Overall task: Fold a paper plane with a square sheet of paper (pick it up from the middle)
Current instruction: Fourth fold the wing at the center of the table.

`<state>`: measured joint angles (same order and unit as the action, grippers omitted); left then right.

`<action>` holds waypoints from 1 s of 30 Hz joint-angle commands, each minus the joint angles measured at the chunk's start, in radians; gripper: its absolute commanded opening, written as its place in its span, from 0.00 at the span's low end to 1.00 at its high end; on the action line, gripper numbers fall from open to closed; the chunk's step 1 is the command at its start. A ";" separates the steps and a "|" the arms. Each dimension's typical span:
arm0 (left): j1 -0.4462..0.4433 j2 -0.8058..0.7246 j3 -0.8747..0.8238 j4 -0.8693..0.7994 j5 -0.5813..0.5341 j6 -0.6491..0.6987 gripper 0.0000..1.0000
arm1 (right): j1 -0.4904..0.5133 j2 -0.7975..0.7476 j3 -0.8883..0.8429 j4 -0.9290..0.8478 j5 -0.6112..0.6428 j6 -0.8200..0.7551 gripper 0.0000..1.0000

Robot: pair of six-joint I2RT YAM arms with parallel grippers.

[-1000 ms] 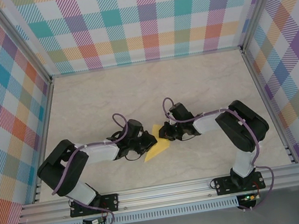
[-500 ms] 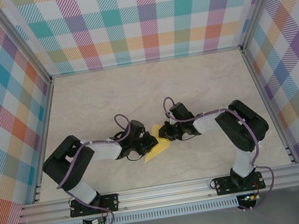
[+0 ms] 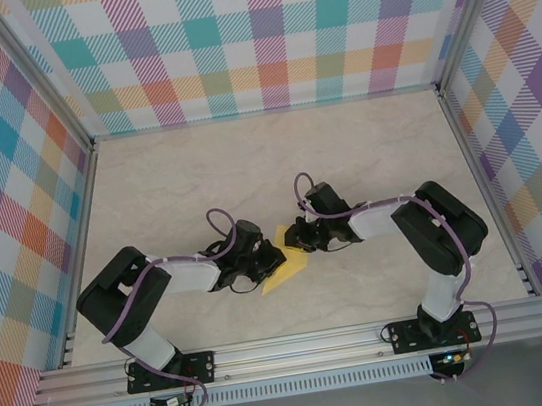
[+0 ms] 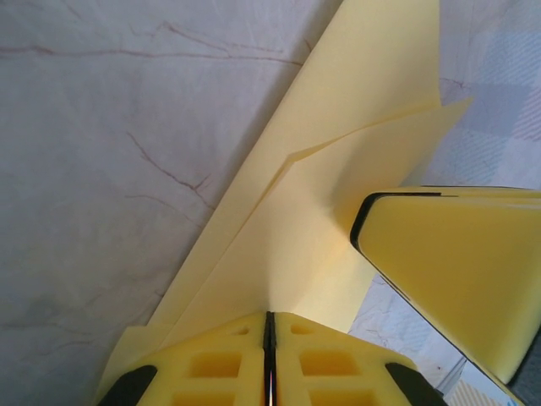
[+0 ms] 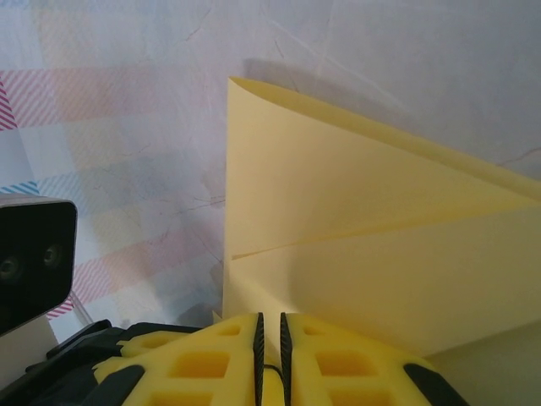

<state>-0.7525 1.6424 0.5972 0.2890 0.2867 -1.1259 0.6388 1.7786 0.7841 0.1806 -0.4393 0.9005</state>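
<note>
The right pincer [image 5: 269, 321] hides the near edge of the square sheet of paper [image 5: 363, 254], cropped at right.

Left gripper closed, nipping folded yellow paper [image 5: 363, 237], marbled tabletop [image 5: 406, 51]

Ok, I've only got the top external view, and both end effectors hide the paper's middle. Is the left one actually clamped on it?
Observer: Yes, the left end effector has its jaws shut, and the yellow paper comes out from between them.
Operator: And the right?
Observer: The right end effector is part open against the paper's edge; a pinch I can't confirm.
Operator: Any folds?
Observer: A folded flap overlaps the layer beneath, its slanted edge plain.
</note>
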 commanded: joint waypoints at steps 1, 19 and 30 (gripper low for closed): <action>-0.007 0.017 -0.027 -0.152 -0.056 0.024 0.09 | 0.005 0.046 0.017 -0.003 -0.001 -0.003 0.15; -0.005 -0.091 0.036 -0.106 0.004 0.003 0.14 | 0.005 0.084 -0.017 -0.060 0.081 0.008 0.10; -0.007 -0.009 0.029 0.010 0.063 -0.048 0.16 | 0.005 0.109 -0.015 -0.049 0.076 0.012 0.10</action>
<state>-0.7525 1.6070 0.6189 0.2558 0.3180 -1.1538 0.6395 1.8191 0.7921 0.1925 -0.4358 0.9051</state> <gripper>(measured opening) 0.157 0.100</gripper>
